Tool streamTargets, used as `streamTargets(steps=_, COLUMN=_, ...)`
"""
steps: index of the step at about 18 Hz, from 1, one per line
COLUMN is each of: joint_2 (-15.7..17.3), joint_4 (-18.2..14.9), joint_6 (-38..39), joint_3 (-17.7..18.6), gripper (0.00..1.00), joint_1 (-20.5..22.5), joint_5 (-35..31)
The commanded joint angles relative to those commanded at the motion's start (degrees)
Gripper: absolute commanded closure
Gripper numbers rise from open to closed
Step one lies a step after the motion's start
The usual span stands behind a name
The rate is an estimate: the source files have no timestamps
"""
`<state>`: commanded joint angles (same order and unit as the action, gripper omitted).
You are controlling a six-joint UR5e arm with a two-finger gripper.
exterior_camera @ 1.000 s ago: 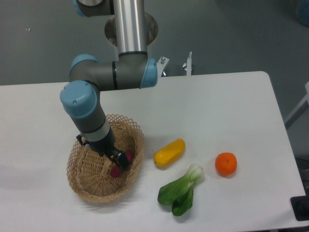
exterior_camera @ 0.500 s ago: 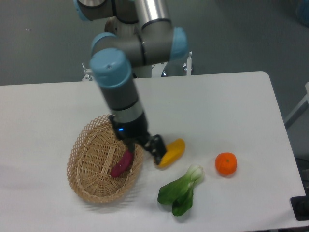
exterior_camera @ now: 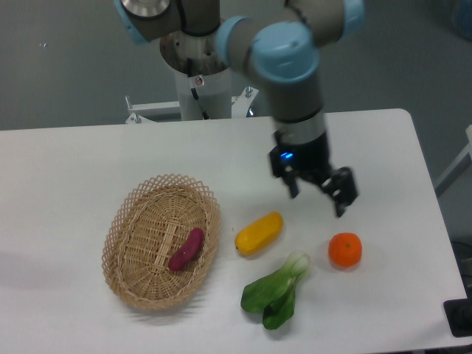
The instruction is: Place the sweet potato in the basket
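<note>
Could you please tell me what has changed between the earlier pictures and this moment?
The end effector let go of the sweet potato, rose out of the basket and swung right; it now hangs open and empty above the table between the yellow vegetable and the orange. The sweet potato stays in the basket; the other produce is unmoved.
</note>
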<state>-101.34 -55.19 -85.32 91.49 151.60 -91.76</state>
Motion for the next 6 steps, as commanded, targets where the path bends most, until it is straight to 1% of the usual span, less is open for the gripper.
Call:
streamTargets(steps=2, joint_2=0.6, joint_4=-1.1, joint_6=-3.5, joint_3=-0.1, gripper=0.00, joint_1=1.7, joint_5=0.1)
streamTargets(steps=4, joint_2=0.7, joint_4=-2.4, joint_6=-5.6, joint_3=0.0, gripper=0.00, joint_1=2.2, joint_5=0.2)
streamTargets(steps=6, joint_2=0.9, joint_4=-2.4, joint_6=-5.7, joint_3=0.2, gripper=0.00, joint_1=2.2, joint_5=0.3)
